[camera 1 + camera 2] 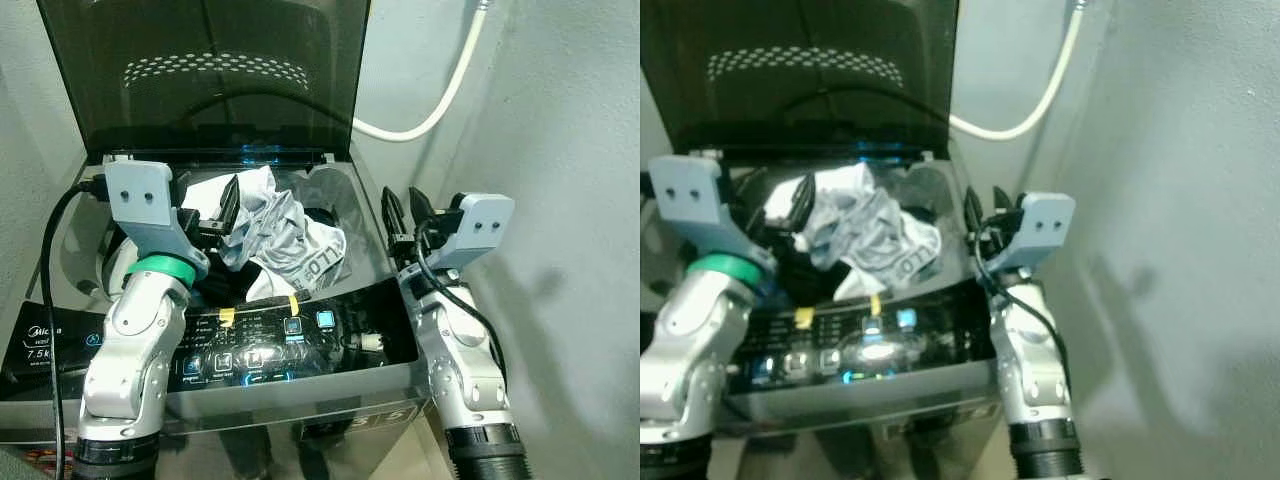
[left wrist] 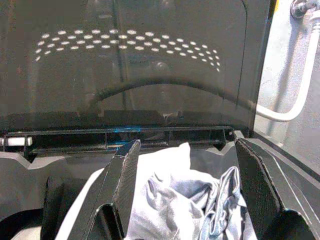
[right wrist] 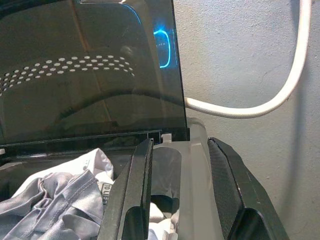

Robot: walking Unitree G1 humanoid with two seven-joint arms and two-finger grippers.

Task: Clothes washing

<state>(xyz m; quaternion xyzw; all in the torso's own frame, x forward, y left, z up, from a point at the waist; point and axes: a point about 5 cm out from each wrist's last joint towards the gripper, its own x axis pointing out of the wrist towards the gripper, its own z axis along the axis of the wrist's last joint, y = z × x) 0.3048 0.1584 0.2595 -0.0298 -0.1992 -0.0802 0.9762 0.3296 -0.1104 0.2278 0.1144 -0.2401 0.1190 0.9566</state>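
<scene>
Left gripper nearer, fingers apart right over crumpled grey-white garment in washer tub; right gripper open at tub's right rim.

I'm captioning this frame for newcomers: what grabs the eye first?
A heap of pale grey and white clothes piled in the open tub of the top-loading washing machine, its dark lid raised. The left gripper is open at the heap; the right gripper is open over the tub's right rim.

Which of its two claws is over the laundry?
The left gripper, open above the grey-white clothes in the washer tub; the right gripper hovers at the washer's right rim.
</scene>
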